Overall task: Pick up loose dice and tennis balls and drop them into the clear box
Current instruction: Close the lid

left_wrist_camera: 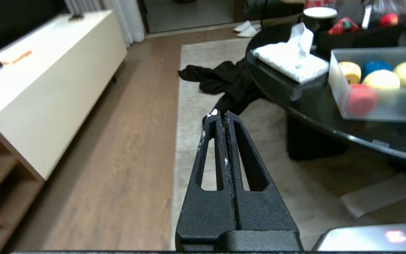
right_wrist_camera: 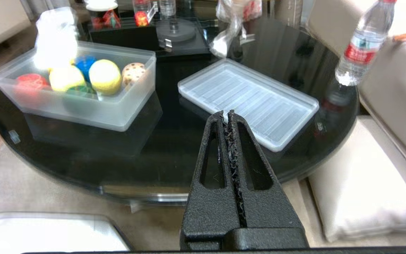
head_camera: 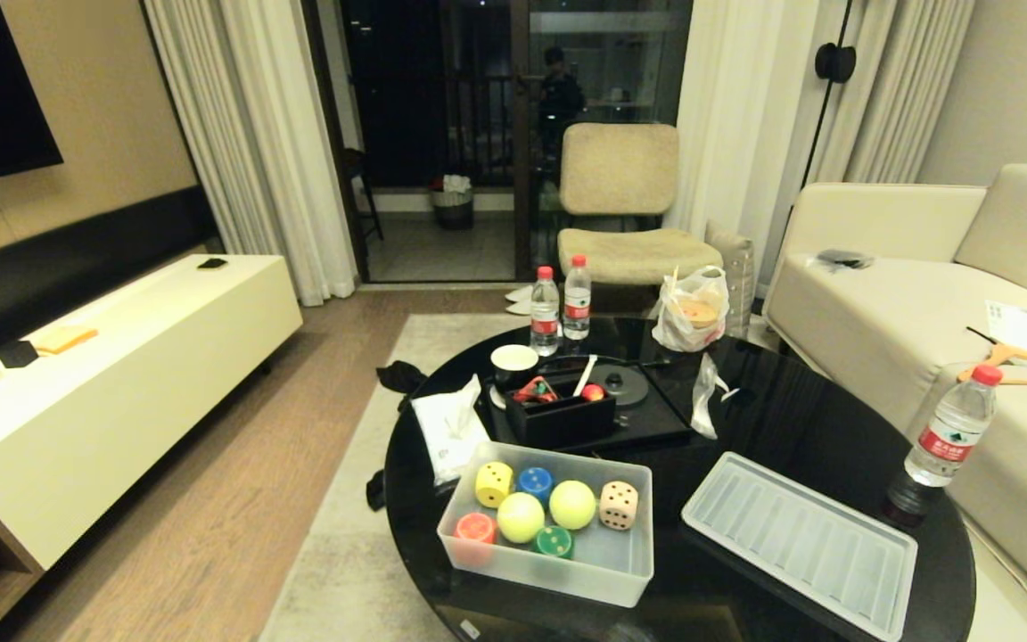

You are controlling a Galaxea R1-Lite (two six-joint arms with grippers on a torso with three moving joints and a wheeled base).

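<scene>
Beyond the right claw [right_wrist_camera: 227,114], the clear box [right_wrist_camera: 125,106] holds dice [right_wrist_camera: 133,72].

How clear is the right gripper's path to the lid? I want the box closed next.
Probably clear: the shut right gripper hangs off the table edge just short of the lid, which lies flat, with bare black table between.

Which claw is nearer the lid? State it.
Right. The right claw hangs just off the table edge facing the lid; the left claw is over the rug, left of the box.

Yellow-green tennis balls [head_camera: 547,511] among multicoloured dice [head_camera: 618,505] in translucent whitish clear box [head_camera: 620,566].
</scene>
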